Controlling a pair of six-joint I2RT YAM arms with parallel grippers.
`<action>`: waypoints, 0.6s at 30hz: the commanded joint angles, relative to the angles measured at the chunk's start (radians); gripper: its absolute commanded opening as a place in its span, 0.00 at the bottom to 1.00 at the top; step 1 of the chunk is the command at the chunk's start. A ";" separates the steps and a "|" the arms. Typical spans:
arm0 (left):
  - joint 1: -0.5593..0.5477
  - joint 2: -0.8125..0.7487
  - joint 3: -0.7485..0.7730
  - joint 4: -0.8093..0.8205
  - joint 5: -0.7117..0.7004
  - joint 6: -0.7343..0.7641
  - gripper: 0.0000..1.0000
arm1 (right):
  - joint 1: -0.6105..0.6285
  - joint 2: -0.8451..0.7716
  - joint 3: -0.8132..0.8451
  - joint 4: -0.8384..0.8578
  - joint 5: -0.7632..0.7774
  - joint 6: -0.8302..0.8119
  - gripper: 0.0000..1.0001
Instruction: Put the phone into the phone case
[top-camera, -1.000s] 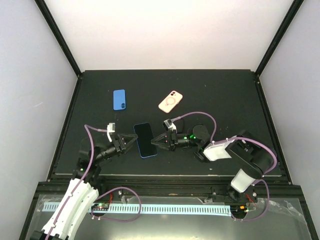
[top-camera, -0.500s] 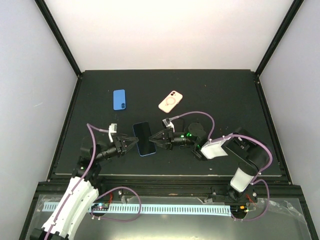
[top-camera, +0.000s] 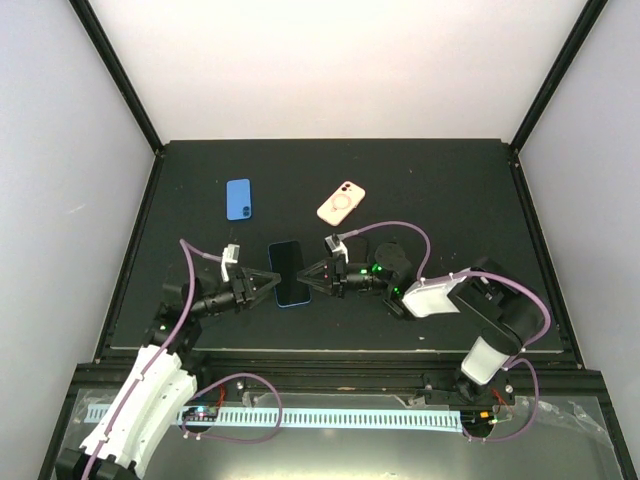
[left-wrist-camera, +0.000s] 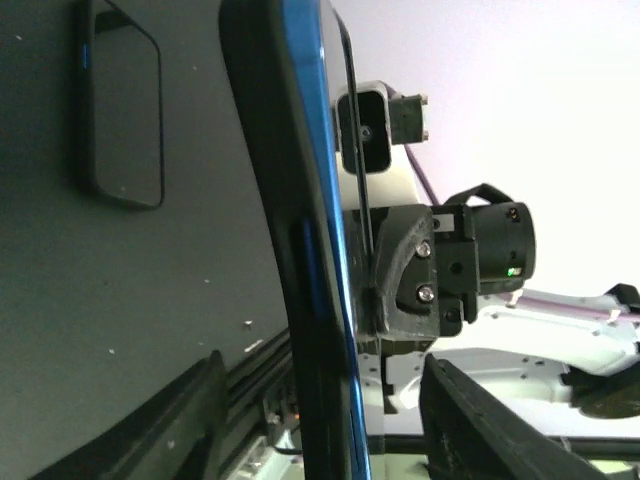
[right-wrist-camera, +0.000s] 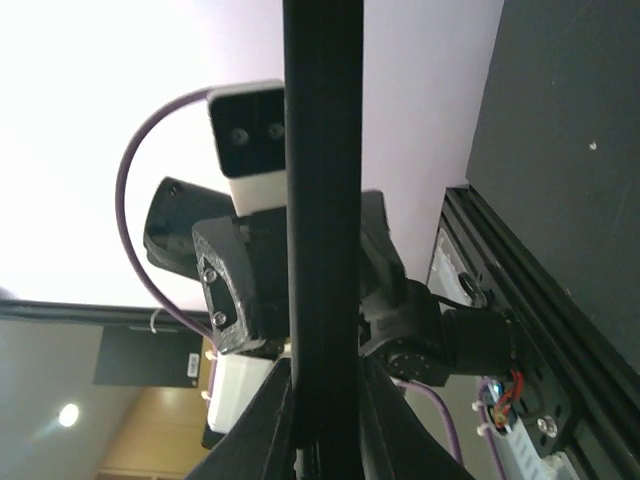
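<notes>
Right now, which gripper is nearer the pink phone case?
Right. The right gripper is at the right edge of the phone, almost straight below the pink phone case in the top view. The left gripper is at the phone's left edge, farther from it.
</notes>
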 joint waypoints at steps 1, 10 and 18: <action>-0.003 -0.046 0.001 0.062 0.048 -0.049 0.59 | -0.001 -0.049 0.026 0.106 0.099 0.040 0.12; -0.004 -0.128 -0.054 0.107 0.058 -0.134 0.49 | -0.001 -0.048 0.067 0.107 0.155 0.066 0.12; -0.003 -0.075 -0.036 0.104 0.071 -0.087 0.13 | 0.000 -0.050 0.066 0.073 0.130 0.043 0.18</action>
